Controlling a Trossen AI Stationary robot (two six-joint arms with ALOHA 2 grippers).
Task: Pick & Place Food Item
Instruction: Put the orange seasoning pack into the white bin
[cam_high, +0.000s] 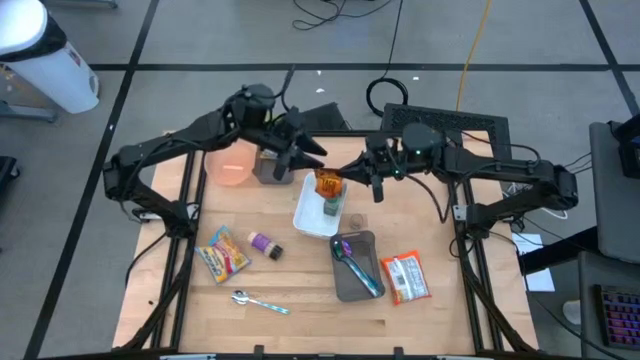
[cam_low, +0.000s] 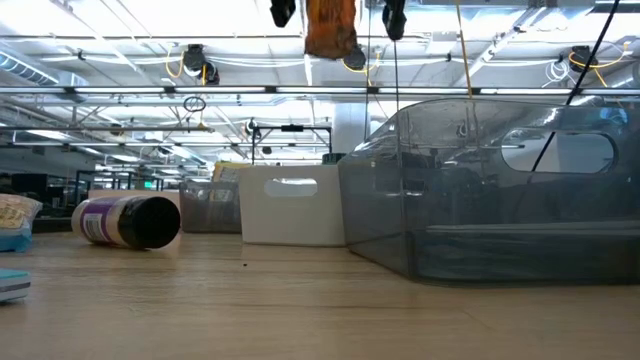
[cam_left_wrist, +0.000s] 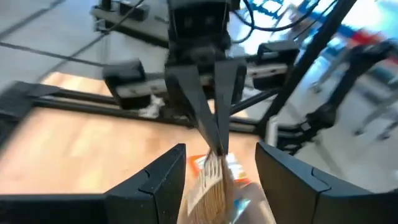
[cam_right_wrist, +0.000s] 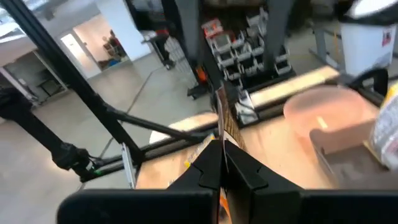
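An orange snack bag (cam_high: 328, 183) hangs in the air above the white tray (cam_high: 305, 215). In the low view the snack bag (cam_low: 330, 28) shows at the top edge. My right gripper (cam_high: 347, 174) reaches in from the table's right and is shut on it. My left gripper (cam_high: 306, 157) comes from the left and is open. In the left wrist view its two fingers (cam_left_wrist: 158, 183) stand on either side of the snack bag (cam_left_wrist: 210, 186) with a gap on each side. My right gripper pinches the bag's upper edge (cam_left_wrist: 216, 160) between its two shut fingers (cam_left_wrist: 208, 121). A strip of that edge (cam_right_wrist: 221, 115) sticks out past the fingertips. The fingers lie about level, coming from the table's right side. The bag hangs below them, clear of the tray.
A grey bin (cam_high: 362, 285) holding a blue utensil stands near the tray, with a red-and-white packet (cam_high: 405, 277) to its right. On the left lie a yellow packet (cam_high: 225, 252), a purple bottle (cam_high: 265, 244) and a spoon (cam_high: 258, 301). A pink bowl (cam_high: 230, 165) and a grey container (cam_high: 270, 168) stand far left.
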